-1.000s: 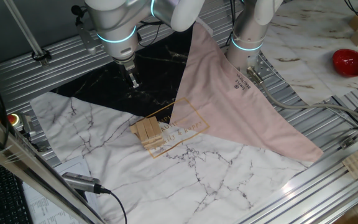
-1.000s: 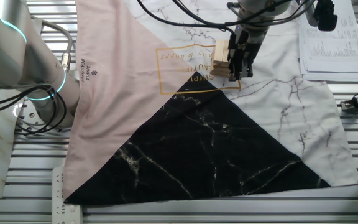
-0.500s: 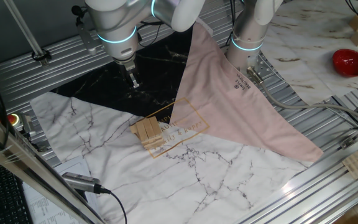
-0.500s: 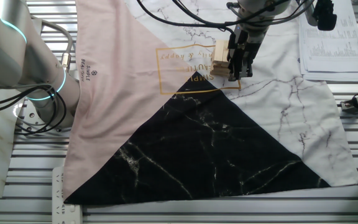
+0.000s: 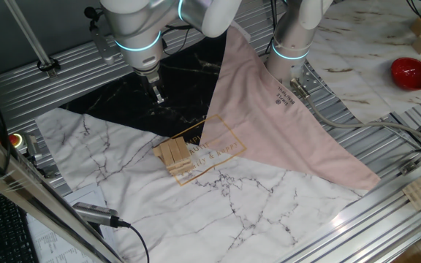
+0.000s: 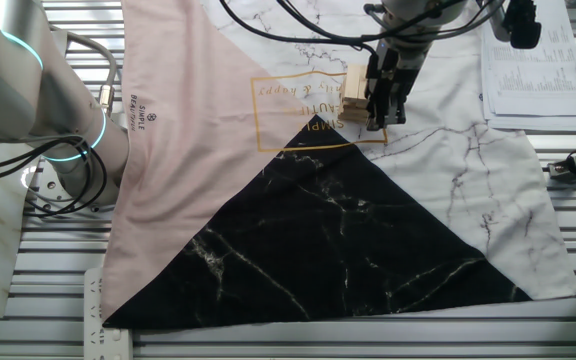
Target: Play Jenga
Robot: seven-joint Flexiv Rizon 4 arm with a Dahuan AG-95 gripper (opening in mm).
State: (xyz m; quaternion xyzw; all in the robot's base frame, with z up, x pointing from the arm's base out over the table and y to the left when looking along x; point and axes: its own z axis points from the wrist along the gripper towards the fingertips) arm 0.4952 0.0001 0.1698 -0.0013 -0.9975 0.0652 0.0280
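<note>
Nothing has moved since the earlier frames: arm, hand and blocks keep their places in both fixed views. Landmark: the Jenga (image 5: pixel 172 155) stack, a low pile of tan wooden blocks lying on the gold-lettered patch of a three-toned cloth (image 5: pixel 254 212) spread over the table (image 5: pixel 71 66). From one fixed view, reading left to right, the white marbled panel of the cloth extends to the left of and in front of the stack; the hand (image 5: pixel 156 95) hangs above the black marbled panel behind the stack, apart from it, its two fingers pointing down and set close together with nothing between them; the pink panel runs to the right of the stack; a red bowl-like object (image 5: pixel 411 72) sits far right of the stack, off the cloth. From the other fixed view, the stack (image 6: pixel 354 86) is partly hidden by the hand (image 6: pixel 378 122), which stands in front of it; whether the two touch cannot be told from there.
</note>
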